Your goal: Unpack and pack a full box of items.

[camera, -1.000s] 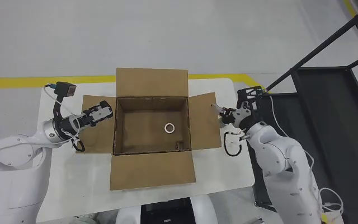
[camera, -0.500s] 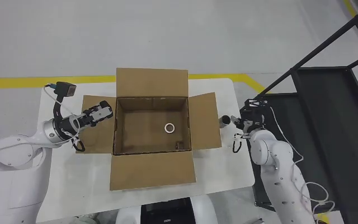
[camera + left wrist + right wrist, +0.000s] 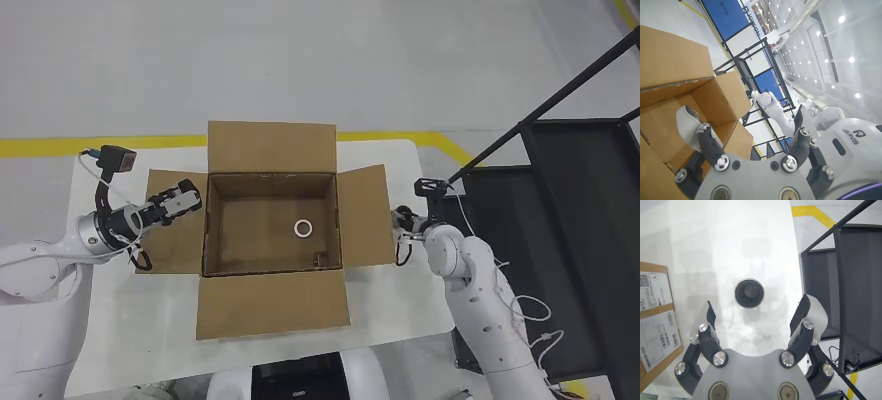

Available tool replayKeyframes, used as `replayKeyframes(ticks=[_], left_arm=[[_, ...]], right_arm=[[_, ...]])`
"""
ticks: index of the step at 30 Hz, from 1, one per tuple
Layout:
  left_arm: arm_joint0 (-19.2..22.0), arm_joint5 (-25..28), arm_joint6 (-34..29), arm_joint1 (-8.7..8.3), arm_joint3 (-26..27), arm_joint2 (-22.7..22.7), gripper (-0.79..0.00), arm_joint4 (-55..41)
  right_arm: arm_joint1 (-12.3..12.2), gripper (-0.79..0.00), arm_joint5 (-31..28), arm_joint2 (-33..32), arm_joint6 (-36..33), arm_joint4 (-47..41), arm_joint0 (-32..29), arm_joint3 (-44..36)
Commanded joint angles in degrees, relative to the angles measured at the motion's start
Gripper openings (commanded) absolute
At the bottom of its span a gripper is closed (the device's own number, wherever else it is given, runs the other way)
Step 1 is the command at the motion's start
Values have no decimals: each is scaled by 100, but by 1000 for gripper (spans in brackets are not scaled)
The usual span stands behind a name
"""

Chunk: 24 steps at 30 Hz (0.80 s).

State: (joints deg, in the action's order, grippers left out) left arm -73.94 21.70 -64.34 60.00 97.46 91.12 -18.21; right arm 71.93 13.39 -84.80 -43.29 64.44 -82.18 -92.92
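Observation:
An open cardboard box sits mid-table with its four flaps spread. Inside it lie a white tape roll and a small dark item. A dark round cylinder stands upright on the white table, just beyond the box's right flap. My right gripper hangs open above the table, close to the cylinder but not around it. Open and holding nothing, my left gripper rests over the box's left flap, beside the box wall.
A black metal rack stands right of the table, close to my right arm. A yellow floor line runs behind the table. Labels cover the outer face of the right flap.
My right gripper has moved down and in toward the dark cylinder standing on the table. The left arm has not moved.

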Motion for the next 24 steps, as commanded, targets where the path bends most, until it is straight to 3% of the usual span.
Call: replayKeyframes(ticks=[1, 13, 14, 17, 18, 19, 20, 21, 22, 24], left_arm=[[0, 0, 0, 0, 0, 0, 0, 0], [0, 0, 0, 0, 0, 0, 0, 0], [0, 0, 0, 0, 0, 0, 0, 0], [0, 0, 0, 0, 0, 0, 0, 0], [0, 0, 0, 0, 0, 0, 0, 0], [0, 0, 0, 0, 0, 0, 0, 0], [0, 0, 0, 0, 0, 0, 0, 0], [0, 0, 0, 0, 0, 0, 0, 0], [0, 0, 0, 0, 0, 0, 0, 0], [0, 0, 0, 0, 0, 0, 0, 0]], right_arm=[[10, 0, 6, 49, 28, -36, 95, 174], [58, 0, -149, 230, 257, -333, 481, 938], [62, -28, -177, 233, 275, -393, 506, 976], [68, -394, -243, 245, 314, -489, 579, 1065], [70, -443, -251, 244, 327, -522, 603, 1098], [71, -570, -258, 249, 335, -535, 629, 1139], [74, -613, -268, 255, 345, -569, 656, 1173], [77, -727, -275, 259, 357, -602, 679, 1204], [79, -770, -281, 268, 369, -613, 701, 1235], [83, -785, -291, 293, 375, -634, 740, 1286]])
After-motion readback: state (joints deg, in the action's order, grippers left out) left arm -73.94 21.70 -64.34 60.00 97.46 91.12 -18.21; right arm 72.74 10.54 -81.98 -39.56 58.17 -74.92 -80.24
